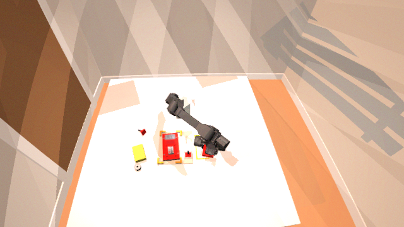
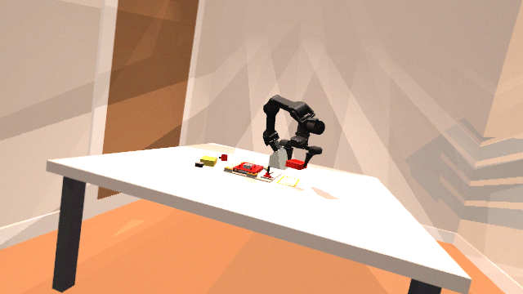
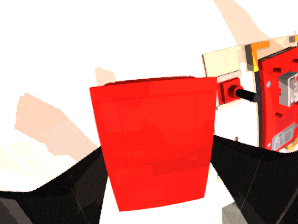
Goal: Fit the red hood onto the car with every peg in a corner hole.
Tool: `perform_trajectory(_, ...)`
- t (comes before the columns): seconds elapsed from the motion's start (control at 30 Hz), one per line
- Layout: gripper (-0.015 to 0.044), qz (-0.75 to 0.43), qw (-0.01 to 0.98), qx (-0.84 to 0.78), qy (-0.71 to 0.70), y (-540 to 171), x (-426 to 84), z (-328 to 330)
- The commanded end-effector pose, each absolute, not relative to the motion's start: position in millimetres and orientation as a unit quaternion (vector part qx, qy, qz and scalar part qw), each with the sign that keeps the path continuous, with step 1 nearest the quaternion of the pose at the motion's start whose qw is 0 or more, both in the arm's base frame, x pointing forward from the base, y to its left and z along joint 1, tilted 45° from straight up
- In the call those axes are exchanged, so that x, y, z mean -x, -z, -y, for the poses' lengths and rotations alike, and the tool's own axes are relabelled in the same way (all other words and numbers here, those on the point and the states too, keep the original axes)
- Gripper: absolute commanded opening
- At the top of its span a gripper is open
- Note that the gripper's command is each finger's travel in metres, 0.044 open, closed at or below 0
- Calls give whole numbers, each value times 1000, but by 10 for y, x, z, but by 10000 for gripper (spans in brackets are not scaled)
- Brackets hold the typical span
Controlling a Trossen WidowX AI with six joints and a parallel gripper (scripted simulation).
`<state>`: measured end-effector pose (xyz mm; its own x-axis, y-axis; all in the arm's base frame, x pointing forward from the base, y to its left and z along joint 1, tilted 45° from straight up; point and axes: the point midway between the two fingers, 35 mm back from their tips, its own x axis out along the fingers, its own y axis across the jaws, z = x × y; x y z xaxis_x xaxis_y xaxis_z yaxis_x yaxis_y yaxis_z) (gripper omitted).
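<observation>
The red hood (image 1: 204,151) (image 2: 296,164) (image 3: 159,140) is held in the air above the table, flat roof toward the wrist camera. My gripper (image 2: 298,162) (image 3: 156,144) is shut on the hood, with one dark finger at each side. The red car chassis (image 1: 166,147) (image 2: 257,167) (image 3: 271,72) sits in its jig to the left of the hood in the top view. The grey engine block (image 1: 170,150) (image 2: 248,166) (image 3: 288,89) is on its deck. Short red pegs show around the engine in the wrist view. The holes in the hood's corner bosses are hidden.
A small red part with a black stem (image 1: 188,154) (image 2: 268,175) (image 3: 231,91) stands between chassis and yellow outline (image 1: 196,152) (image 2: 279,180). Left of the chassis are a yellow block (image 1: 139,152) (image 2: 208,160), another small red part (image 1: 142,132) (image 2: 224,157) and a small round part (image 1: 137,167) (image 2: 198,164).
</observation>
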<state>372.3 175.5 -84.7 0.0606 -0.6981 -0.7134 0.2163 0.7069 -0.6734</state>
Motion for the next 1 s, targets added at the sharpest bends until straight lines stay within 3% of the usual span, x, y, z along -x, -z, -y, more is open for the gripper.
perform_trajectory(0.0,0,-601,706,203,313,615,-3791,-1685)
perform_trajectory(0.97,0,-627,685,272,252,-444,-3731,-638)
